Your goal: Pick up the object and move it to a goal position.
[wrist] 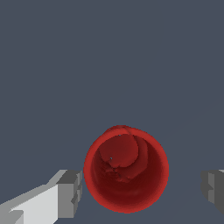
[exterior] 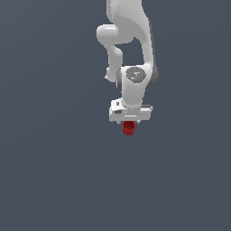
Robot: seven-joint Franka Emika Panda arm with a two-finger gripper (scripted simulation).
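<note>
- Across both views, a flat, dark slate-grey bench (exterior: 54, 180) is filling the whole background, with no markings showing on it.
- Down from the top edge of the exterior view, the white Panda arm (exterior: 131, 40) is reaching, its wrist pointing straight down over the middle of the bench.
- Below the wrist, the white gripper (exterior: 130, 121) is hanging with its wide body level; in the exterior view the fingertips are showing just below that body, one on each side of the cup.
- Seen from the wrist view, the gripper (wrist: 142, 190) is standing released: one grey finger pad (wrist: 70, 192) is sitting just beside the cup's wall on one side, and the other pad (wrist: 214, 190) is standing well apart from it on the opposite side, so nothing is being grasped.
- Between those jaws, the small glossy red cup (wrist: 126, 168) is sitting upright with its hollow mouth facing the wrist camera; in the exterior view the cup (exterior: 128, 128) is peeking out just under the gripper body, narrower than it.
</note>
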